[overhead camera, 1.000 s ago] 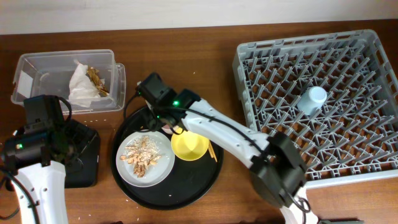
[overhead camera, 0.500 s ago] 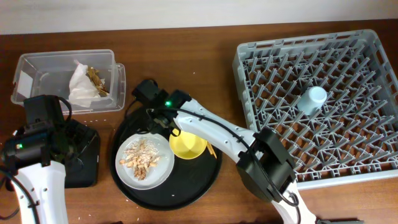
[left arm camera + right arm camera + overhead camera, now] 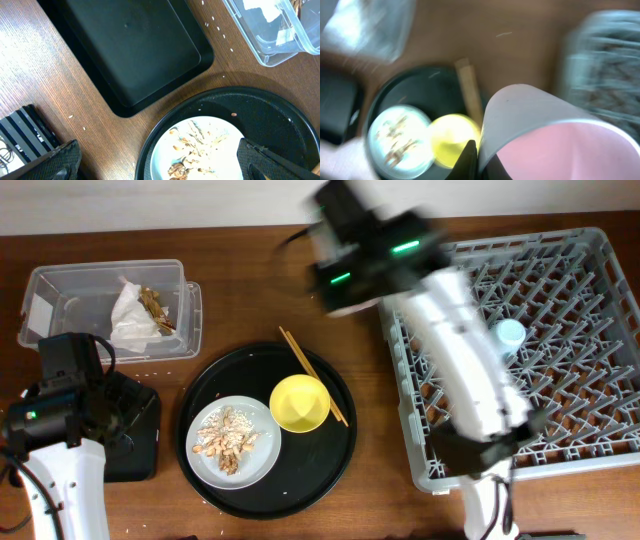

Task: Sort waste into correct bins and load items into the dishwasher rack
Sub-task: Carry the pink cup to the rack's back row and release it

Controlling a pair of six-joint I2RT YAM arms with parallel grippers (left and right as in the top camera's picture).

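Note:
My right gripper (image 3: 485, 155) is shut on the small pink cup (image 3: 555, 140) and holds it high above the table; in the overhead view the right arm (image 3: 375, 250) is a blur near the rack's left edge. My left gripper (image 3: 160, 167) is open and empty to the left of the pale plate (image 3: 165, 150) of beige food scraps (image 3: 197, 142). The plate (image 3: 262, 465), yellow bowl (image 3: 300, 404) and chopsticks (image 3: 312, 375) lie on the round black tray (image 3: 340, 440). The light-blue cup (image 3: 508, 335) stands in the grey rack (image 3: 570, 270). The clear tub (image 3: 70, 300) holds the napkin (image 3: 128, 322) and brown wrapper (image 3: 155, 308).
The shallow black rectangular tray (image 3: 130, 55) lies left of the round tray, partly under my left arm (image 3: 60, 420) in the overhead view. Bare wooden table shows between the tub and the rack.
My right arm has lifted off the round tray with the pink cup and swung up and right toward the rack. The chopsticks are now uncovered. The left arm has not moved.

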